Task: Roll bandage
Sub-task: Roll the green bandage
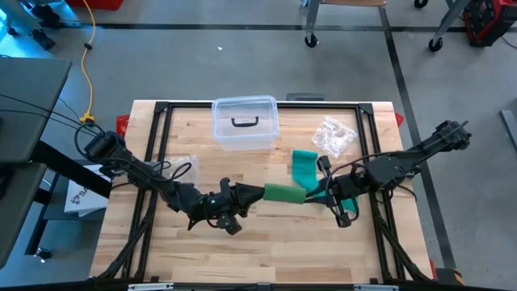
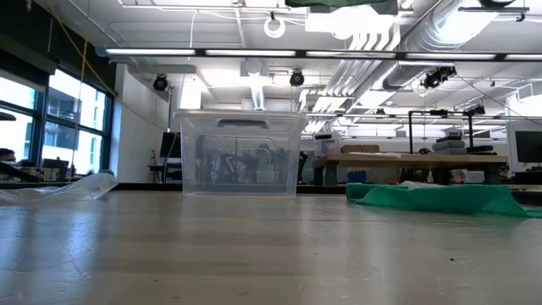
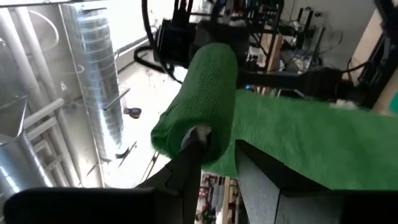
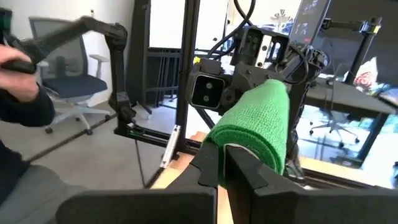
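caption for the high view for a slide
The right gripper holds a green bandage roll above the table.

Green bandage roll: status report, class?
Left gripper part open, right gripper shut on green bandage roll, held mid-air. Loose tail hangs in the air. Nothing obstructing.

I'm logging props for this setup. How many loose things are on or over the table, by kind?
Green bandages: 2
Clear lidded bin: 1
Clear plastic wrappers: 2
Total: 5
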Robot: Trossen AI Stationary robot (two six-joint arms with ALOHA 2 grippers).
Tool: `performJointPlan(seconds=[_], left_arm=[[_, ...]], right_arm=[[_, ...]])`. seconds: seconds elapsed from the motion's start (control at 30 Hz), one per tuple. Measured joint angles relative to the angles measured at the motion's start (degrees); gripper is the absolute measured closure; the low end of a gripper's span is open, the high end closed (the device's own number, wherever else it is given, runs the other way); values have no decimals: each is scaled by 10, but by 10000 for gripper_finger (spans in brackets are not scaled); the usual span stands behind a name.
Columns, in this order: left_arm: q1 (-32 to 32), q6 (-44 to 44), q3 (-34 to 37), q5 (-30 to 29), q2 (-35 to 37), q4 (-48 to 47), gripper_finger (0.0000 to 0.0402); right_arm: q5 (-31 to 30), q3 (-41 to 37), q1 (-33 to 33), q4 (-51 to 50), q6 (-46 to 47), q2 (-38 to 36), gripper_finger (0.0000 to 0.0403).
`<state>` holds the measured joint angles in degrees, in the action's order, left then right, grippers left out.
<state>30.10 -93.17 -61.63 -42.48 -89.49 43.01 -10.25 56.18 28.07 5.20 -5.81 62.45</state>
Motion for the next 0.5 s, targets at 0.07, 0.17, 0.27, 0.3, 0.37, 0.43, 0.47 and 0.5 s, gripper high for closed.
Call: performJointPlan(seconds=[0.07, 0.17, 0.27, 0.3, 0.37, 0.43, 0.47, 0.5], left_arm=[[3, 6, 0, 4, 0, -9, 307], [8, 15, 0, 14, 0, -13, 307], [13, 16, 0, 26, 0, -11, 307], [15, 20, 0, 29, 0, -12, 307], [16, 35, 0, 35, 0, -12, 307], [17, 48, 0, 47, 0, -11, 307], [17, 51, 0, 53, 0, -11, 307], [17, 51, 0, 60, 0, -12, 307]], right_arm=[[31, 0, -4, -6, 15, -7, 402], [105, 0, -17, -14, 42, -21, 403], [115, 0, -30, -15, 54, -30, 403], [116, 0, -35, -18, 55, -30, 403], [134, 0, -46, -21, 56, -30, 403], [152, 0, -56, -21, 59, -28, 403], [154, 0, -60, -22, 59, -28, 403], [155, 0, -63, -24, 59, -28, 403]])
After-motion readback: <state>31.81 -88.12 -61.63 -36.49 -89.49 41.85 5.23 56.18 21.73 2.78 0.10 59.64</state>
